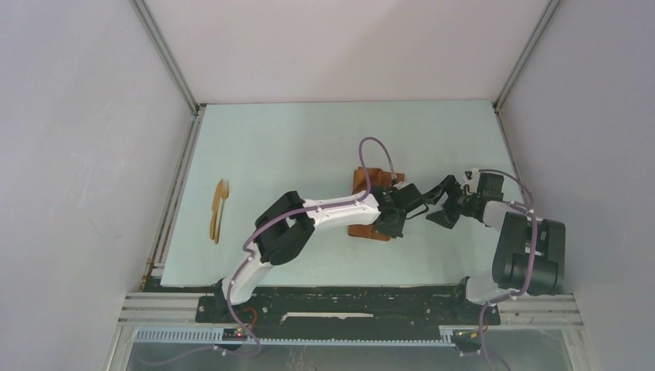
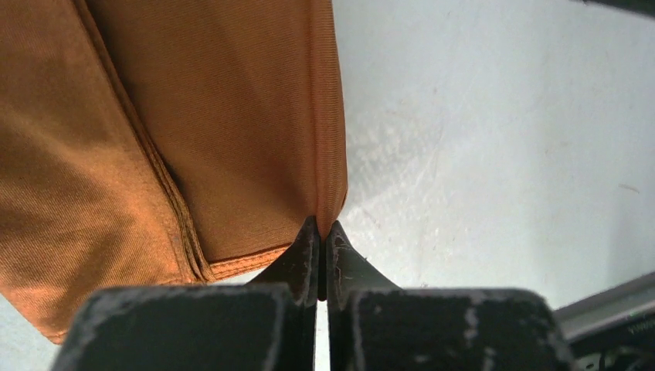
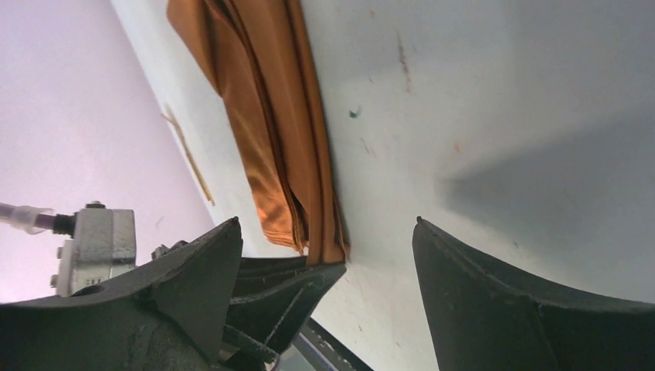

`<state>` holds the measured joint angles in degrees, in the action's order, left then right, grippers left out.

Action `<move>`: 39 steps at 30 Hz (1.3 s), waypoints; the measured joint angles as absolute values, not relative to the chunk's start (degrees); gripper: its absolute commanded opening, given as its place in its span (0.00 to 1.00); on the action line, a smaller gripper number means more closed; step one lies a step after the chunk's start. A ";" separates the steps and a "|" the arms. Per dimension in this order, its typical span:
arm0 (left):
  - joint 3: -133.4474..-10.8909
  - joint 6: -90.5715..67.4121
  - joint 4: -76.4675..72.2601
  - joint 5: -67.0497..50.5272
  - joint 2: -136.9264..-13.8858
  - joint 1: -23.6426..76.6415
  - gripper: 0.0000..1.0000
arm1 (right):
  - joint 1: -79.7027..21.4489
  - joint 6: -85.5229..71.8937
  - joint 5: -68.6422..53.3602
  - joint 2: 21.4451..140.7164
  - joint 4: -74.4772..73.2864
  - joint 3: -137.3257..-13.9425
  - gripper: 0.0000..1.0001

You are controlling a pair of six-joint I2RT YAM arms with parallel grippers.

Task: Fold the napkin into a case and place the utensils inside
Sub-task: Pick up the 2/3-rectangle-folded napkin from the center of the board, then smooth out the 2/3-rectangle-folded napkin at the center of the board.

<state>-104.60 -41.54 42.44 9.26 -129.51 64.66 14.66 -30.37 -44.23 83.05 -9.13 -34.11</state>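
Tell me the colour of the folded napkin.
The napkin is plain rust-orange, with no pattern; the left wrist view shows it best.

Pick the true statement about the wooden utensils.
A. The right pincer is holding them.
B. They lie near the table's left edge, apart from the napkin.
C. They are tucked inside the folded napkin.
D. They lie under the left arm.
B: the top view shows the utensils lying on the table near its left edge, well clear of the napkin.
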 measured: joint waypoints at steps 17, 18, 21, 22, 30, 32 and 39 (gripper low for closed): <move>-87.42 -42.02 33.91 1.10 -114.93 60.12 0.00 | 2.46 -44.99 -50.50 97.82 15.11 -34.57 0.85; -86.59 -42.02 33.50 0.89 -114.06 59.92 0.00 | 2.42 -45.34 -50.50 98.08 15.66 -34.61 0.85; -85.01 -42.06 32.95 -0.01 -112.40 59.44 0.00 | 2.42 -46.02 -50.65 99.24 16.34 -35.27 0.82; -84.68 -42.09 32.67 -0.30 -112.14 59.27 0.00 | 2.39 -46.24 -50.72 99.70 16.60 -35.57 0.81; -84.09 -42.19 31.86 -1.32 -111.90 58.57 0.00 | 3.68 -46.50 -50.26 101.19 16.82 -36.71 0.78; -84.09 -42.19 31.77 -1.74 -111.90 58.48 0.00 | 5.41 -46.26 -50.57 101.19 16.45 -36.75 0.80; -83.70 -42.26 31.09 -2.00 -111.53 58.28 0.00 | 9.96 -44.66 -50.70 100.99 14.28 -36.84 0.59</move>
